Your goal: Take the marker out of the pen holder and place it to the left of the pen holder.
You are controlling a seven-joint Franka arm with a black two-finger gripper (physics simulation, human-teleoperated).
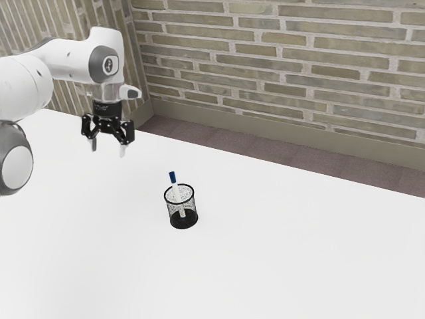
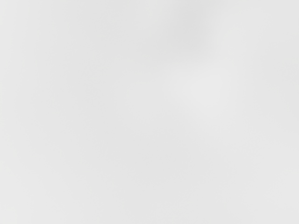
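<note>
My gripper hangs above the white table at the exterior view's upper left, its two fingers wide apart and nothing between them. The black mesh pen holder stands upright on the table, toward the exterior view's right of my gripper and nearer that camera. Inside it leans a white marker with a dark blue end that sticks up past the rim. My gripper touches neither of them.
The plain white table top reaches around the holder on all sides. Past its far edge lie a brown floor and a brick wall.
</note>
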